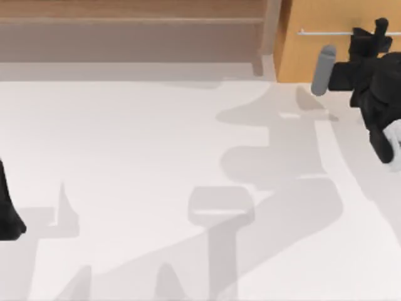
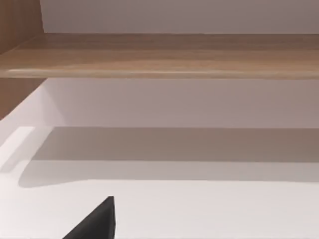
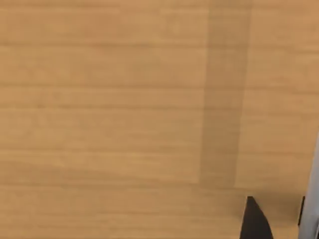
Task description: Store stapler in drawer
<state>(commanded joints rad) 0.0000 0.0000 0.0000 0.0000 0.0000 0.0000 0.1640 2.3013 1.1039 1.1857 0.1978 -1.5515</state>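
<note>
The drawer [image 1: 313, 59] is a light orange-brown wooden front at the top view's far right, and it looks closed. Its thin silver bar handle [image 1: 326, 32] runs across it. My right gripper [image 1: 371, 36] is up against the right part of that handle, with the arm's grey cylinder [image 1: 324, 69] just in front of the drawer. In the right wrist view the drawer front [image 3: 124, 99] is very close and a strip of the handle [image 3: 313, 199] shows at the edge. The stapler is out of view. My left arm [image 1: 9, 216] stays parked at the table's left edge.
A brown-grey shelf unit [image 1: 125, 37] spans the back left, next to the drawer. The left wrist view looks at its wooden shelf board [image 2: 159, 55]. The white table [image 1: 156, 157] carries only arm shadows.
</note>
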